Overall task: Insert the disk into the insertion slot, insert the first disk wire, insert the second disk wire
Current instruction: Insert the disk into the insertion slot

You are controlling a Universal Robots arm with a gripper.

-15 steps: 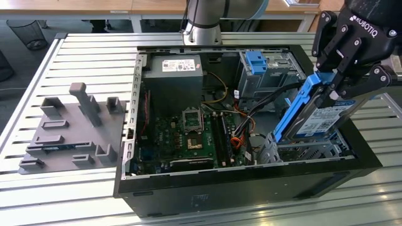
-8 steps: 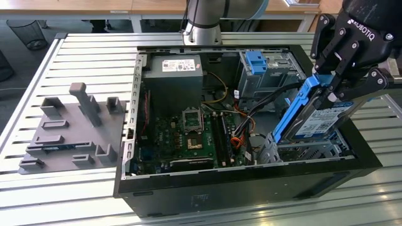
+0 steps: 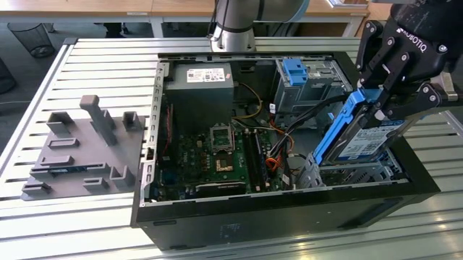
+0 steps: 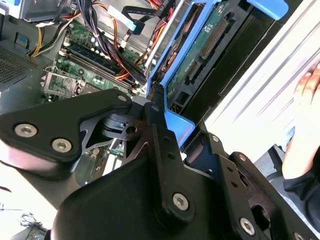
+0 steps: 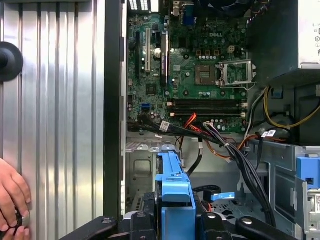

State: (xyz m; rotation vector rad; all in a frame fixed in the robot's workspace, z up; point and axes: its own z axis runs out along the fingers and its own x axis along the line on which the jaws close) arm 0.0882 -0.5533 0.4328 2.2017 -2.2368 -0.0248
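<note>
1. Fingers [image 3: 391, 108] are clamped shut on the upper end of the disk [image 3: 365, 142], one on each side of its blue frame; in both wrist views the black fingers [image 4: 160, 125] [image 5: 145, 226] flank that same blue frame.
2. Held this way, the disk stands steeply tilted, label towards the exterior view's right; its green circuit-board side [image 4: 200, 55] shows in the second wrist view, its blue frame edge [image 5: 172, 185] in the first wrist view.
3. Its lower end rests in the mouth of the insertion slot [image 3: 361, 172], the low perforated silver cage at the near corner of the open computer case [image 3: 289, 219], on the exterior view's right; the disk is not lying flat inside it.
4. Just beside the slot, black and orange cables [image 3: 278, 143] run loose between it and the motherboard [image 3: 217, 154].
5. At the case's far edge stands the taller grey cage [image 3: 311, 81] with its blue latch, apart from the disk.
6. Outside the case, on the slatted metal desk [image 3: 94, 70], a grey fixture plate [image 3: 79, 154] sits near the edge on the exterior view's left; a person's hand [image 5: 12, 200] rests on the slats beside the case wall.
</note>
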